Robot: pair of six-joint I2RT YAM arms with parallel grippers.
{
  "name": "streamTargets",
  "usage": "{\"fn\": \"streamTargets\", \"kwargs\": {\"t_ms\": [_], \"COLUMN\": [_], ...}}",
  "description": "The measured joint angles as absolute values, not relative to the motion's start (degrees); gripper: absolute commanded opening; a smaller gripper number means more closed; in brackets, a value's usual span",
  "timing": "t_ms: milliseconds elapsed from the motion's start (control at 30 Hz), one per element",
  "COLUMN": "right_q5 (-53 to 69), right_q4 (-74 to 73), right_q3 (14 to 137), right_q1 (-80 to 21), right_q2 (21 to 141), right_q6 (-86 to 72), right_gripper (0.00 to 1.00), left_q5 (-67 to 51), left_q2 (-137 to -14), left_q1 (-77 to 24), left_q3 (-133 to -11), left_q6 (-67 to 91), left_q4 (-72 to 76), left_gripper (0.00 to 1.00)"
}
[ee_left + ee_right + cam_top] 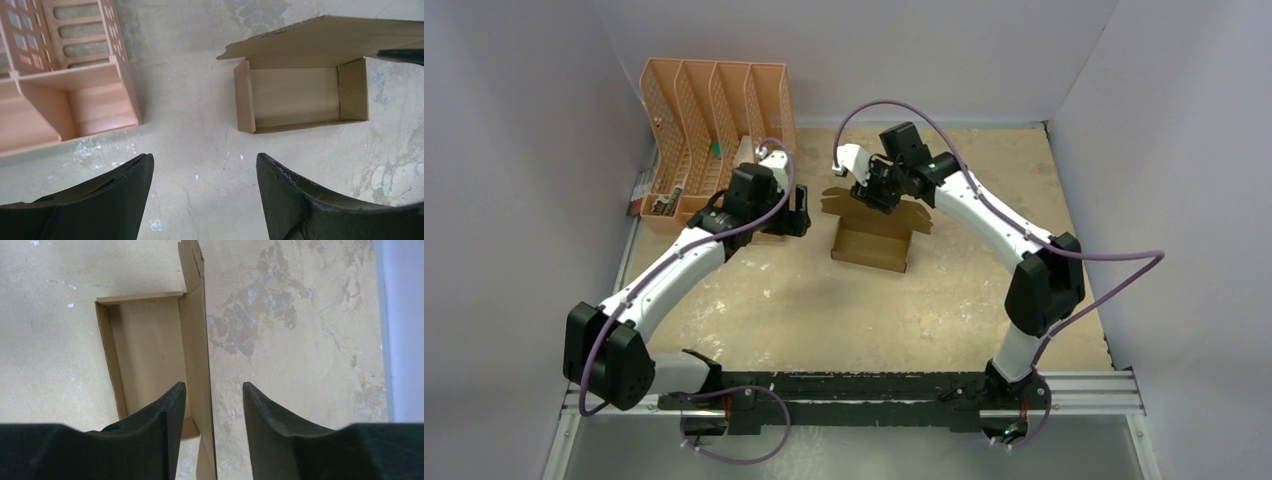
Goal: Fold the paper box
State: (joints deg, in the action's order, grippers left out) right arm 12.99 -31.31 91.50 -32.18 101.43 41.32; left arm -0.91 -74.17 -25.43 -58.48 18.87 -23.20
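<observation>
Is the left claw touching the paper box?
No, the left claw hangs open above the table, clearly apart from the paper box.

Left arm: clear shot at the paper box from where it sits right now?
Probably yes: left tool is open, and only bare table lies between it and the paper box. The orange organiser sits off to one side; right tool straddles the raised lid.
</observation>
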Motion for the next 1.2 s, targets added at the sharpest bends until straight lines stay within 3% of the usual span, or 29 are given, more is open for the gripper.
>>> {"fn": "streamTargets", "kwargs": {"t_ms": [200,400,533,733,1033,1200], "right_q5": [10.13,8.91,8.69,8.51,8.67,8.56], "right_q4": [-30.37,-26.55,-24.36,-18.76,-14.66,-13.47], "right_q3": [83.70,70.98,65.10,58.65,58.24,58.24], "right_q1": [-30.59,-23.88,-21.34,-21.26,-20.93,-20.93], "right_q2": [90.98,75.57,72.99,76.16,81.23,82.00], "right_q6": [35.73,28.73,25.87,24.10,22.94,22.94], "right_gripper": [0.64,0.64,0.63,0.51,0.36,0.22], "left_q5": [-1.54,-5.06,-7.51,-12.05,-17.96,-20.75], "left_q2": [-77.03,-80.64,-85.03,-93.10,-102.15,-103.92], "left_q1": [-24.49,-24.27,-24.25,-24.25,-24.25,-24.27], "left_q3": [-64.45,-69.76,-73.47,-78.89,-85.38,-86.80], "left_q6": [14.26,8.34,4.73,0.30,-2.98,-3.95], "left_q4": [-25.65,-28.01,-29.04,-29.06,-29.82,-29.87], "left_gripper": [0.75,0.75,0.74,0.71,0.63,0.55]}}
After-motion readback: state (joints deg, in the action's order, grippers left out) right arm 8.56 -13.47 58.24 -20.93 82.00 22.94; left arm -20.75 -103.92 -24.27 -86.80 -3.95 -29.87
